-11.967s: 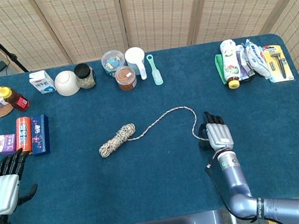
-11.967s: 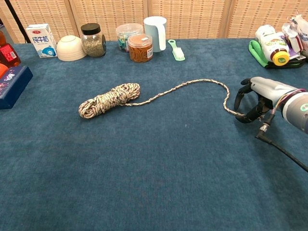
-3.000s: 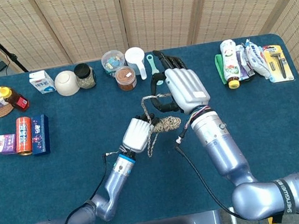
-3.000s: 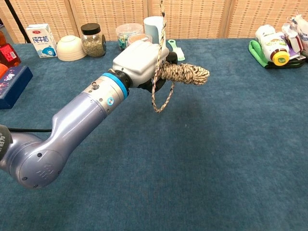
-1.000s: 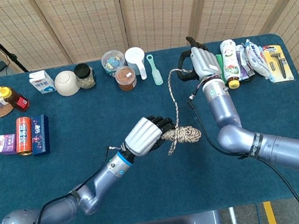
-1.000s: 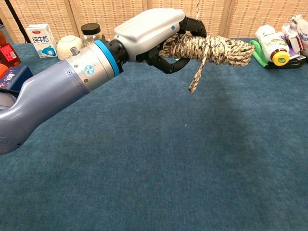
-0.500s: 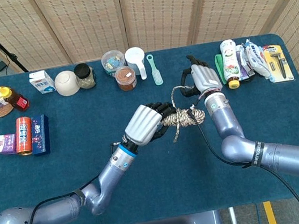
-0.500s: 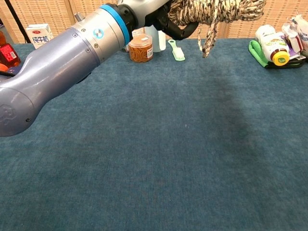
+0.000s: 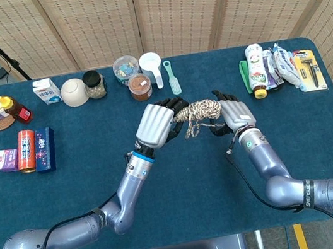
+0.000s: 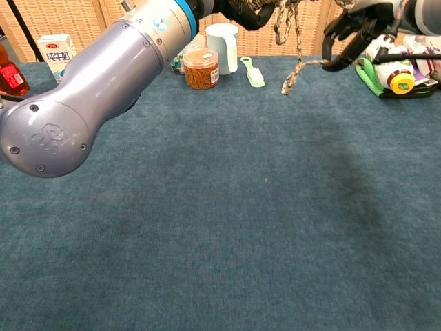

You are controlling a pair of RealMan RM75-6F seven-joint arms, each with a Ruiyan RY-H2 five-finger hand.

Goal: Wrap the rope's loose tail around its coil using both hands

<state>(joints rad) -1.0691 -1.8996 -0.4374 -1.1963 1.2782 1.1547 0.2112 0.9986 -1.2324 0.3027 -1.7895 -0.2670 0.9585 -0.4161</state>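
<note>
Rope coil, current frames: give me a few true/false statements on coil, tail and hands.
1. The rope coil lies flat on the table. False: it is held up in the air between the two hands.
2. The left hand grips one end of the coil. True.
3. The right hand rests on the table far from the rope. False: it is raised at the coil's other end.
4. A loose tail hangs below the coil. True.
5. The orange-lidded jar is beside the green brush. True.

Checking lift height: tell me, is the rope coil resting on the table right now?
No, the rope coil is held up in the air by the left hand, above the table.
</note>
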